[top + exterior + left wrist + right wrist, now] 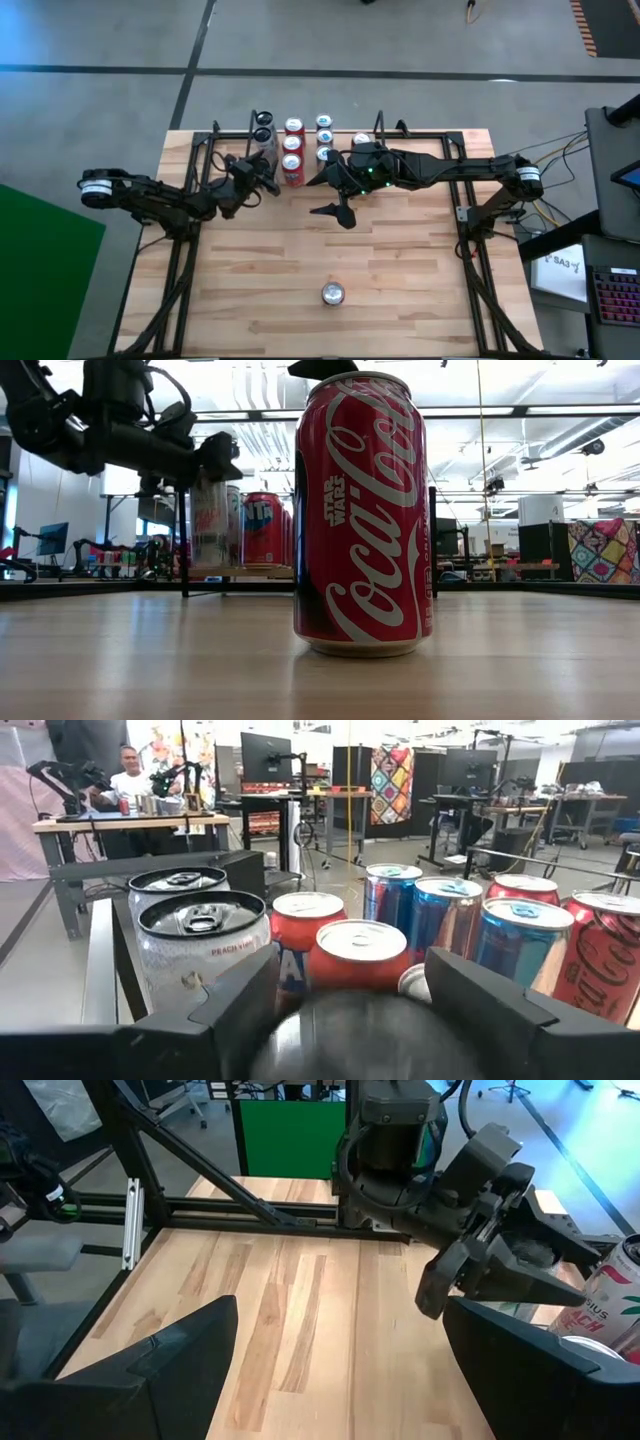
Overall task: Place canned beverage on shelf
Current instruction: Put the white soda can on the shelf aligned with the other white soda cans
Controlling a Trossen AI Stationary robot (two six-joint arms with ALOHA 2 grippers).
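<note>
— What takes up most of the high view?

— The wooden tabletop (400, 270), with black side frames (180, 270) running along its 9 and 3 o'clock edges.

— And the arms?

— The left arm (150, 195) reaches in from 9 o'clock, the right arm (450, 168) from 3 o'clock. Both stretch towards the 12 o'clock edge.

— Where is the shelf?

— The shelf (308, 140) sits at 12 o'clock on the tabletop. It carries standing cans: silver ones at its 9 o'clock end, then red cans (292, 150), then blue cans (324, 135).

— What about the left gripper?

— The left gripper (266, 176) is at the shelf's front, just on the 6 o'clock side of the silver can (200, 950). Its jaws are partly open. The wrist view looks out between them onto the can tops, and they grip a can.

— The right gripper?

— The right gripper (328, 195) hovers near the middle of the tabletop, on the 6 o'clock side of the blue cans. Its jaws are spread wide, with only bare wood between them.

— And the canned beverage?

— A Coca-Cola can (362, 510) stands upright by itself at 6 o'clock on the tabletop. It is well apart from the shelf and from both grippers.
</note>
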